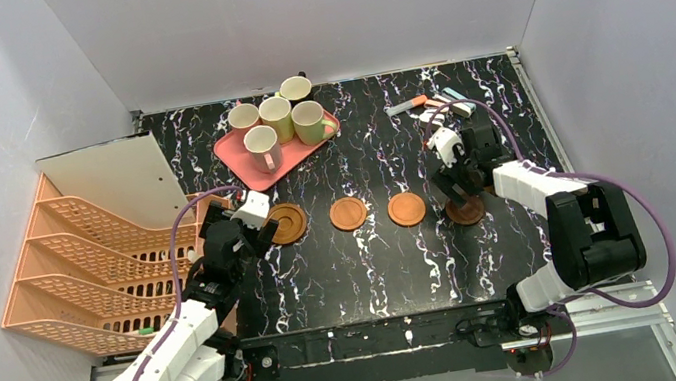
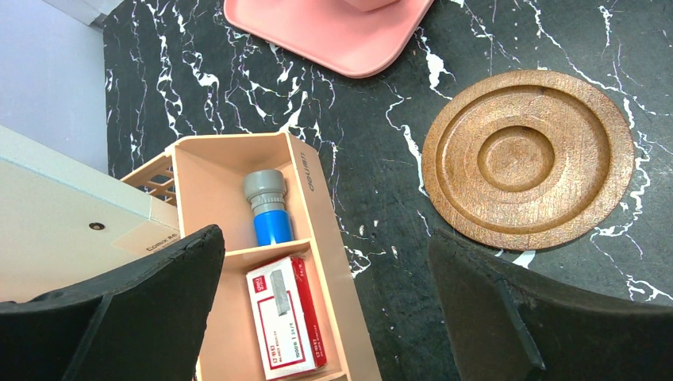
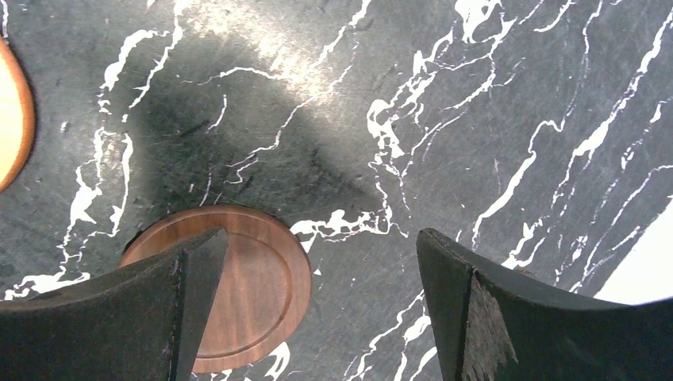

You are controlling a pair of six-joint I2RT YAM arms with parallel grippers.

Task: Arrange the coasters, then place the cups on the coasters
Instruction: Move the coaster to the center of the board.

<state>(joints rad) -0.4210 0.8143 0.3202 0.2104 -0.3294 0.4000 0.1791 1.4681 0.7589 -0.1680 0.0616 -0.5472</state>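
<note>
- Top view: four round brown wooden coasters point(image 1: 349, 213) lie in a row on the black marbled table point(image 1: 377, 276). Five handled ceramic mugs point(image 1: 276, 119) crowd the pink rectangular tray point(image 1: 243, 159). They stand so close together that wide jaws reaching for one could topple a neighbour.
- Left wrist view: the left gripper point(image 2: 325, 246) gapes fully and holds nothing. It is beside the ringed wooden coaster point(image 2: 528, 159) and over the peach plastic organiser box point(image 2: 317, 206). If it drops here it may clip that box. There is embossed lettering on the box wall and print on the red-and-white staple packet point(image 2: 284, 317), both too small to read reliably.
- Right wrist view: the right gripper point(image 3: 321, 238) is likewise wide and empty, with one finger above the dark brown smooth coaster point(image 3: 246, 294). Pressing down could tip the coaster or skid it out of line. No writing is visible here.
</note>
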